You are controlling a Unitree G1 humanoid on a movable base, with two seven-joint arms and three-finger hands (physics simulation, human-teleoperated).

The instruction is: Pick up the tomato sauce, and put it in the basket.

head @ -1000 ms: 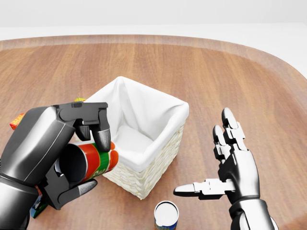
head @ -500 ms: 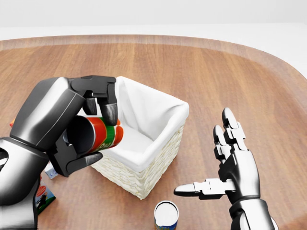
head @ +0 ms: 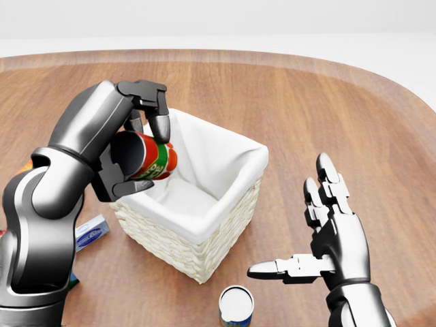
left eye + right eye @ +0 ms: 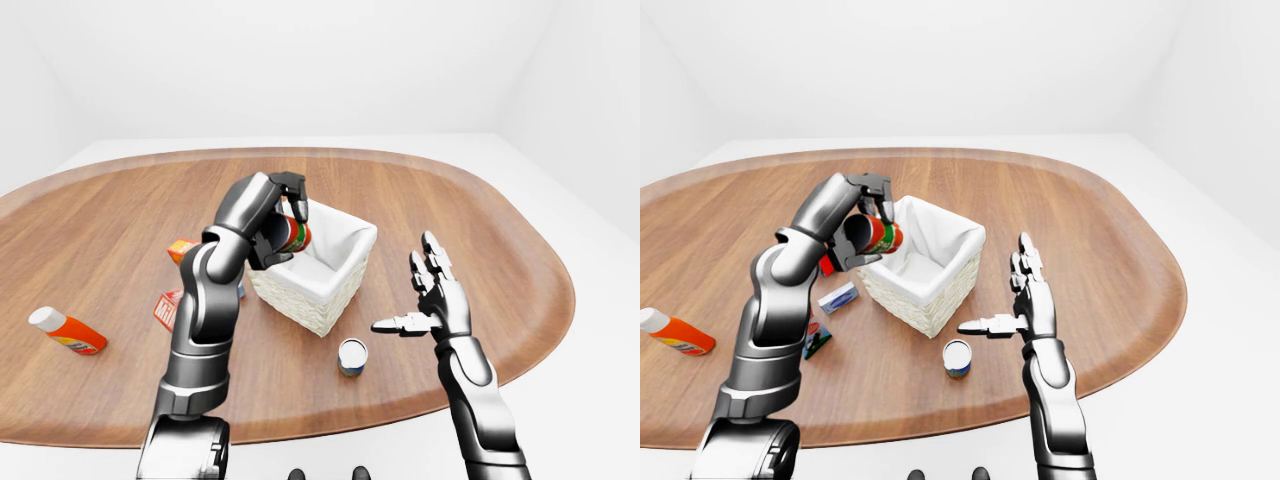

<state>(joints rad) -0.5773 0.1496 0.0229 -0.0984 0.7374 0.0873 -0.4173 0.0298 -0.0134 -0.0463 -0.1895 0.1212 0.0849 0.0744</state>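
The tomato sauce can (image 3: 148, 159), red with a green band, lies on its side in my left hand (image 3: 136, 146), whose fingers close round it. It hangs over the left rim of the wicker basket (image 3: 178, 251) with the white cloth lining. My right hand (image 3: 320, 231) is open to the right of the basket, fingers spread, thumb pointing left, holding nothing.
A small can with a white lid (image 3: 236, 305) stands below the basket. A blue-and-white packet (image 3: 90, 231) lies left of the basket, an orange bottle (image 4: 66, 331) farther left, and small boxes (image 4: 170, 308) near my left arm. The wooden table's edge (image 4: 540, 340) curves at the right.
My left hand has lifted the can up and to the right, from beside the basket's lower left corner to over its left rim. The right hand has not moved.
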